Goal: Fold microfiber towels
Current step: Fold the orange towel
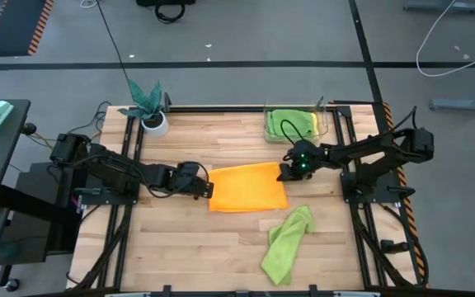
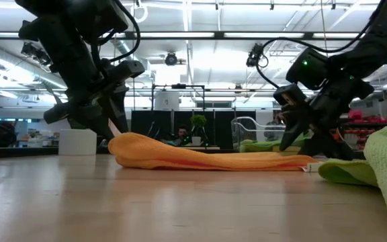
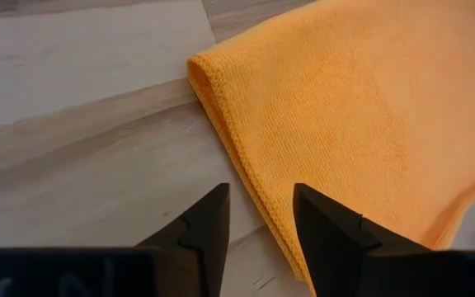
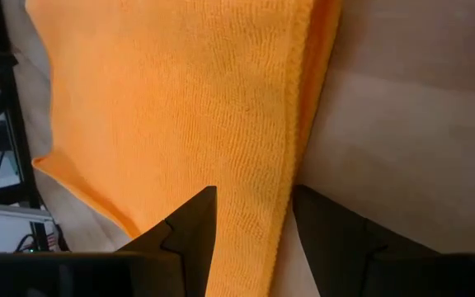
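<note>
Nearest the camera, a crumpled lime green towel [image 1: 286,243] is lying on the near right part of the worktop [image 1: 188,247], well apart from both arms. Beyond it, I am looking at the orange towel [image 1: 248,187], which is lying folded over on itself at the middle of the worktop, its doubled edges showing in both wrist views. My left end effector [image 1: 205,188] is sitting low at the towel's left edge with its fingers [image 3: 200,239] apart; the hem is running just beside one finger and nothing is gripped between them. My right end effector [image 1: 288,172] is hovering at the towel's far right corner, fingers [image 4: 188,231] also apart, straddling the folded edge without pinching it. At the far right, a clear bin [image 1: 324,124] is holding another lime green towel [image 1: 291,122], with a bit of yellow cloth at its side, and a dark cable is looping across it. At the far left, a teal leafy plant [image 1: 148,101] in a white pot is standing near the worktop's edge.
</note>
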Robot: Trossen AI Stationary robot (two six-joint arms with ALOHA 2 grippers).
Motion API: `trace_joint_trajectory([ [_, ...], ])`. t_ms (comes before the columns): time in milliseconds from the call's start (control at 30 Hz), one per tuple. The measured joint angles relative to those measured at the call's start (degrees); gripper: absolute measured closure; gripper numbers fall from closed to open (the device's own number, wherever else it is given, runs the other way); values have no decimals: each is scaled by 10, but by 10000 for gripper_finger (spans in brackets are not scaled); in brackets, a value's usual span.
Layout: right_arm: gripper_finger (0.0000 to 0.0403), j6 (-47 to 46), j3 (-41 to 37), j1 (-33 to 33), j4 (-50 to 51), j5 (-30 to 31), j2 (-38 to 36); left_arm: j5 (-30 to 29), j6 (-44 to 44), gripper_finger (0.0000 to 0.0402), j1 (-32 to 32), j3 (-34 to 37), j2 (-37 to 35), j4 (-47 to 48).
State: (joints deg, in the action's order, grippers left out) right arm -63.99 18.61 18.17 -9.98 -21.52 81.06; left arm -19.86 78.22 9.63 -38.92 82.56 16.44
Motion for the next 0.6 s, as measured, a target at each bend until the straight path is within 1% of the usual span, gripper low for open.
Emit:
trace_joint_trajectory([
  [100, 229, -16, 0, -20, 0, 9, 0, 0, -11, 253, 0, 0, 0, 0],
  [267, 229, -55, -1, -54, -9, 42, 0, 1, -14, 249, 0, 0, 0, -3],
  [600, 229, -96, -3, -60, -23, 55, 2, 2, -32, 253, -1, 0, 0, -30],
])
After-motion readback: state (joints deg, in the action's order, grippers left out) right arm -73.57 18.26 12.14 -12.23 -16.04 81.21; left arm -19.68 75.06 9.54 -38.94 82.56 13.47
